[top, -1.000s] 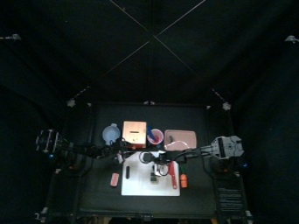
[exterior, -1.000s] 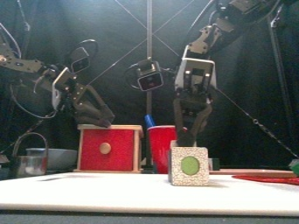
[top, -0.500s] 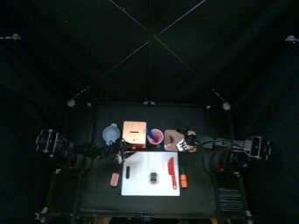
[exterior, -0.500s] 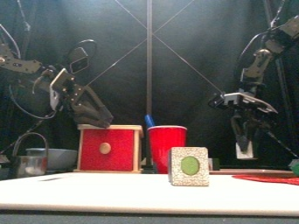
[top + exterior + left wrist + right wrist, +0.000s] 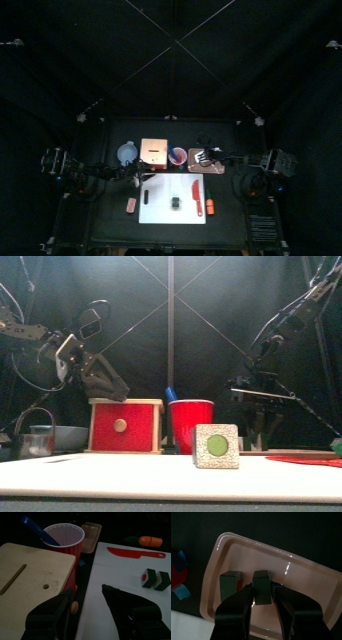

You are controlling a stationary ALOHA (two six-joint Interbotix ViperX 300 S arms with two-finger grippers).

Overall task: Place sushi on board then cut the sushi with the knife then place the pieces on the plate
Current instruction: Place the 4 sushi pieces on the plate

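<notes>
Pink flat tray (image 5: 304, 577): right tool (image 5: 261, 594) lets go of dark green sushi block (image 5: 260, 579), put down gently beside 2nd block (image 5: 230, 584); left tool (image 5: 87, 592) spread.

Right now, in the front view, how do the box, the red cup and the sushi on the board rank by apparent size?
1. Box, clearly largest.
2. Red cup and sushi on the board look about alike. The sushi stands nearer the camera and hides part of the cup, so I leave them unranked.

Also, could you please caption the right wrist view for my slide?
Right gripper lets go of a sushi piece on the pink tray, beside another piece.
</notes>
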